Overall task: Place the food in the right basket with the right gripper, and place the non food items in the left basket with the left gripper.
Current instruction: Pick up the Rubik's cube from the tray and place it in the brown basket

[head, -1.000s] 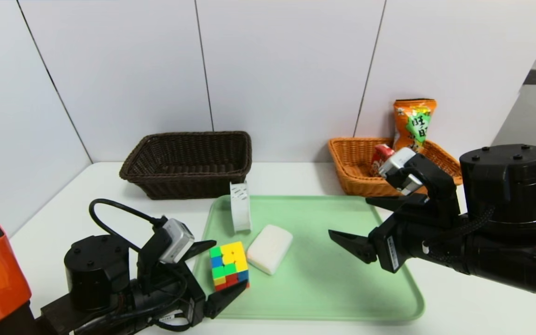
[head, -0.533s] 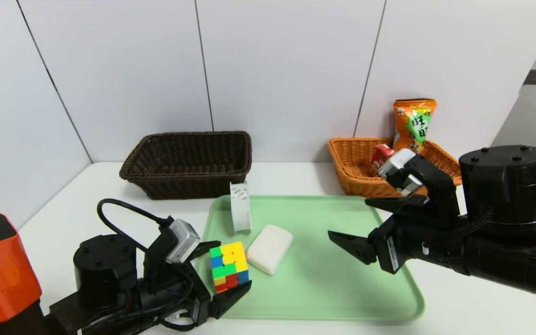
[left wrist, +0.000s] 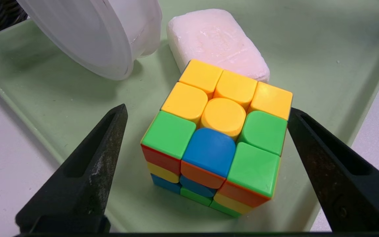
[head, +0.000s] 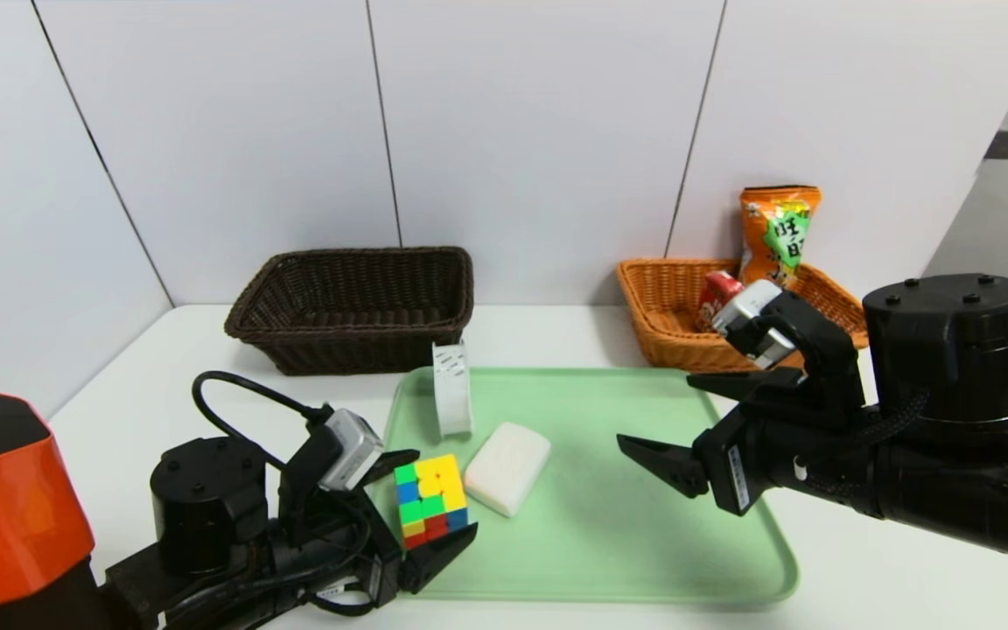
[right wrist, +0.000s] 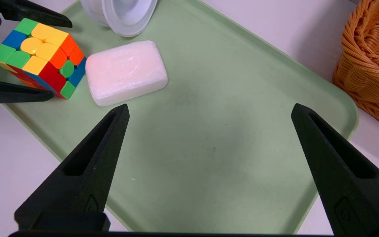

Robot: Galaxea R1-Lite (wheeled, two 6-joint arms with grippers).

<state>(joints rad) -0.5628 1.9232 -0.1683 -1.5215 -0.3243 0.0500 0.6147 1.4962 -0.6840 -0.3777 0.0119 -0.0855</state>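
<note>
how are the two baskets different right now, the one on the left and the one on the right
The left basket is dark brown; the right basket is orange-tan. The left basket is empty, while the right basket holds a red packet and an orange snack bag. Both are woven with flared sides.

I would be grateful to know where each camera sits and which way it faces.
Head: on the head, facing forward and down at the pale green rectangular tray; both arms show.
Left wrist: on the left arm, facing the multicoloured puzzle cube between its open black hand.
Right wrist: on the right arm, facing the tray; both hands show.
All three share the cube.
</note>
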